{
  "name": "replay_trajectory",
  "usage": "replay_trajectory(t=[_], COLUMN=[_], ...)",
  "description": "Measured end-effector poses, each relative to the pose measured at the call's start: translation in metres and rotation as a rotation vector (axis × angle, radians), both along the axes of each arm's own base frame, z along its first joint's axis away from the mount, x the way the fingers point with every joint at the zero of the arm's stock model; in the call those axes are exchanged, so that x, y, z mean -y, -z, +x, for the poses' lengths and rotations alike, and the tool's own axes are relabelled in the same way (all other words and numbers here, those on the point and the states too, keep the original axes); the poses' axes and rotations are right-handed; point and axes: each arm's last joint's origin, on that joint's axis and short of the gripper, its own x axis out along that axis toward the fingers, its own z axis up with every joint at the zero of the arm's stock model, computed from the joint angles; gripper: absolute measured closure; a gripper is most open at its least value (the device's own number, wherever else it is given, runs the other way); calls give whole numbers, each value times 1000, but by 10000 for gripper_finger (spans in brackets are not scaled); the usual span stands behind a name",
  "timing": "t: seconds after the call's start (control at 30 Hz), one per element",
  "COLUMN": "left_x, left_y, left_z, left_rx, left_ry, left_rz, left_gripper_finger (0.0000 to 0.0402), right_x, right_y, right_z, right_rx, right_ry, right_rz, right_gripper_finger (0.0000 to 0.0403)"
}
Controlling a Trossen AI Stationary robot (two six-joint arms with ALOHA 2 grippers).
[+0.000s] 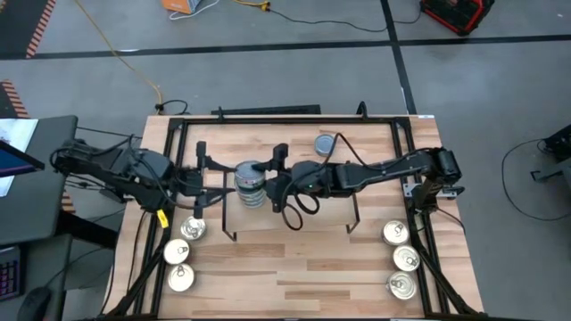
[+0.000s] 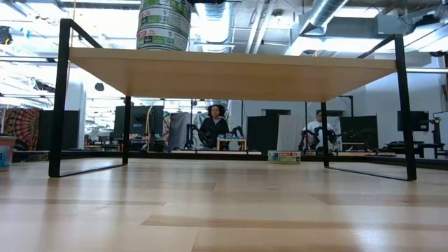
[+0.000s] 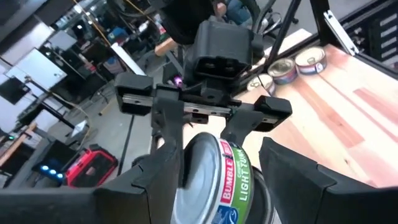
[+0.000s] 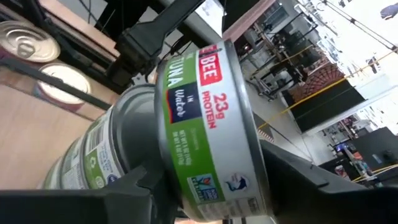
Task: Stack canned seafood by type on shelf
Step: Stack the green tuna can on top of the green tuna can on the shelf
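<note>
A stack of several blue-grey-lidded tins (image 1: 251,183) (image 2: 164,24) stands on the left part of the shelf (image 1: 321,218) (image 2: 231,70). My right gripper (image 1: 268,178) (image 4: 208,171) reaches in from the table's right and is shut on the stack's top tin (image 4: 199,118). My left gripper (image 1: 227,180) (image 3: 217,149) comes from the left. It is open, with a finger on each side of that same tin (image 3: 211,180). One more blue-grey tin (image 1: 326,144) (image 2: 283,157) lies flat on the table beyond the shelf. My right gripper pinches the top tin by its flat faces between its two fingers (image 4: 298,174). It comes slanting down from the table's right. The tin is held just above the tins below it.
Three silver-lidded tins (image 1: 181,254) lie in a row at the table's near left, and three more (image 1: 401,259) at its near right. The table's black frame (image 1: 285,120) runs along the far edge. People sit in the room behind (image 2: 213,126).
</note>
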Motion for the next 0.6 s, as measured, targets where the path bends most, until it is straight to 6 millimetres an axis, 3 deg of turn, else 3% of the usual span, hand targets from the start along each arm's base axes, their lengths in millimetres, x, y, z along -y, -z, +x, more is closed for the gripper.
replay_trajectory(t=[0.6], left_x=[3], left_y=[7], left_z=[10], left_rx=[-48], left_ry=[-12], left_rz=[-13], left_gripper_finger=[191], right_x=[-17], right_y=[-3], right_z=[-2], right_rx=[-23], right_ry=[-70], right_rz=[5], right_gripper_finger=[156])
